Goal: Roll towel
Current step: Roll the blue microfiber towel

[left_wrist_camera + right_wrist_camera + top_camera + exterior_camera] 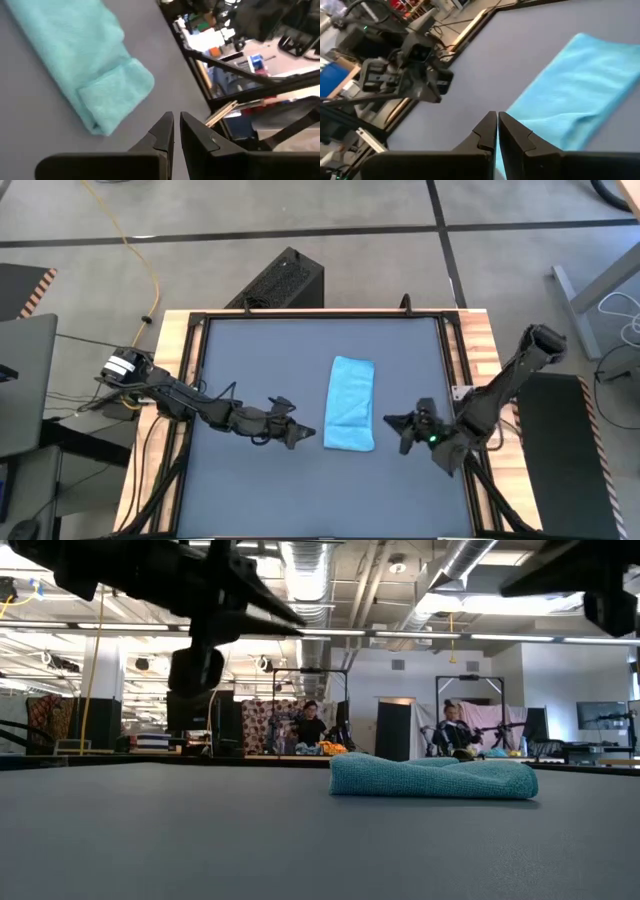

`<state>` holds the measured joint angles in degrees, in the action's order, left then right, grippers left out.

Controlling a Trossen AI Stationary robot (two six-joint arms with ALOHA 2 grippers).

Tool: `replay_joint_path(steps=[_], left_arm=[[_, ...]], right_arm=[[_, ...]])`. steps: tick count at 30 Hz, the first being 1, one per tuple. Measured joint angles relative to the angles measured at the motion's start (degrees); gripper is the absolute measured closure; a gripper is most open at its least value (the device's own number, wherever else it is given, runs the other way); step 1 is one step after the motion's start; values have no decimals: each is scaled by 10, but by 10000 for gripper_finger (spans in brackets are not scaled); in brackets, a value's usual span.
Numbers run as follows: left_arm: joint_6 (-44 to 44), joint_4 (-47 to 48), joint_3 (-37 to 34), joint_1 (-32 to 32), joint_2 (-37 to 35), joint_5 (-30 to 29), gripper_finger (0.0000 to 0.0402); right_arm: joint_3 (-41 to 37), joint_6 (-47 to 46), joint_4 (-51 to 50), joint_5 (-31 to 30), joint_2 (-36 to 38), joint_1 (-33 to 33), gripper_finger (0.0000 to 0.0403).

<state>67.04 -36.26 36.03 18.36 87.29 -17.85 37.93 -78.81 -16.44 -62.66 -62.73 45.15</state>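
One towel on grey tabletop; two people behind.

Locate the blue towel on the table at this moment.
In the high view the towel lies folded on the dark tabletop, slightly right of centre, between the left hand and the right hand, touching neither.

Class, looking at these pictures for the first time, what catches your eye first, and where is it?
A sky-blue towel lies folded into a strip near the middle of the dark table. The left claw and right claw, both shut, flank its near end without touching it.
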Motion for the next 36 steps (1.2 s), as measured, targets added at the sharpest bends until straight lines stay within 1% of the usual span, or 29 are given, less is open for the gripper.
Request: replay_joint_path(steps=[1,3,4,6,8,11,14,16,18,22,25,29,32,36], left_arm=[[-18,-13,0,4,0,0,381],[-93,-53,0,18,0,6,381],[-128,-70,0,24,0,16,381],[-159,-78,0,33,0,28,381],[-159,-64,0,36,0,30,381],[-134,-18,0,37,0,30,381],[-103,11,0,37,0,30,381],[-83,13,0,37,0,30,381],[-61,12,0,37,0,25,381],[-9,8,0,37,0,3,381],[24,8,0,37,0,-18,381],[44,9,0,37,0,-49,381],[59,14,0,37,0,-66,381],[86,49,0,37,0,-73,381]], right_arm=[[0,21,40,9,-18,-7,360],[0,55,127,44,-57,-24,360],[0,68,170,74,-78,-34,359],[0,84,247,143,-118,-53,354],[1,81,291,206,-157,-71,344],[1,50,303,292,-206,-95,316],[0,41,302,350,-245,-111,273],[0,42,302,396,-268,-118,238],[0,46,302,425,-283,-123,201],[0,69,316,441,-294,-118,140],[0,78,284,437,-272,-113,116],[0,88,168,424,-225,-101,108],[0,97,79,402,-192,-84,107],[0,110,17,369,-171,-63,107]])
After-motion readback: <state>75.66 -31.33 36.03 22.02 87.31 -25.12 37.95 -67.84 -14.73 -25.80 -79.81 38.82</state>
